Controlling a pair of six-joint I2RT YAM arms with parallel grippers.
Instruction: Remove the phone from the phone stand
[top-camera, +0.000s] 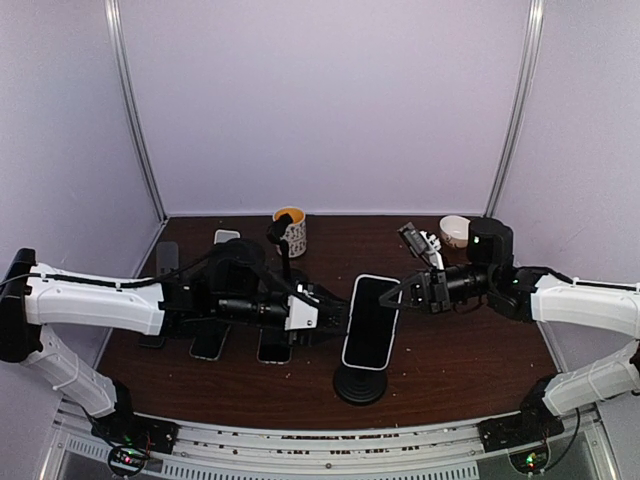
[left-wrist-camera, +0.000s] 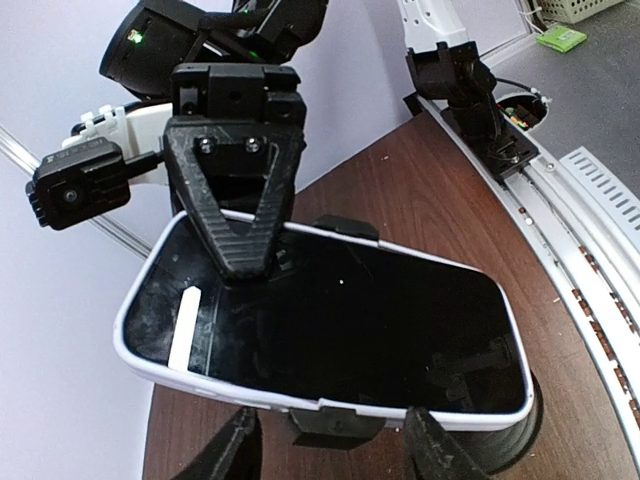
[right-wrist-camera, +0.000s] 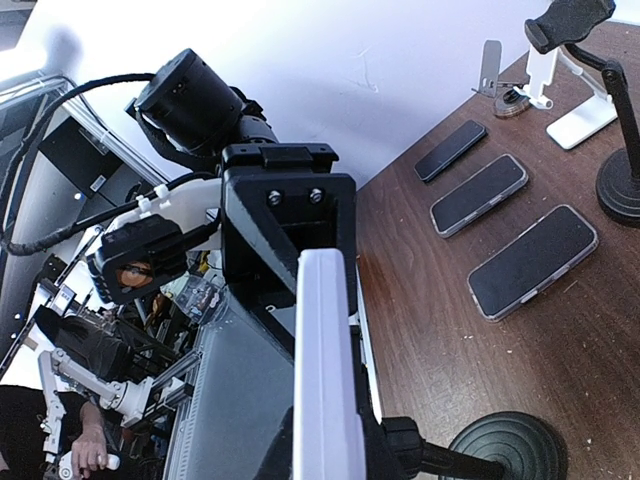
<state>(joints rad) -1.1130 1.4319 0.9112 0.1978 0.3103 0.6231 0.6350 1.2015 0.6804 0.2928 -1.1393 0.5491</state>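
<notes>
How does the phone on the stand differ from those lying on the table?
The mounted phone sits raised in its stand's clamp; the table phones lie flat. The right gripper pinches the mounted phone; no gripper holds the table phones. All show dark screens.

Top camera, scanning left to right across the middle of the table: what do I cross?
Left arm → three spare handsets lying flat → left gripper → phone in its stand → right gripper → right arm.
</notes>
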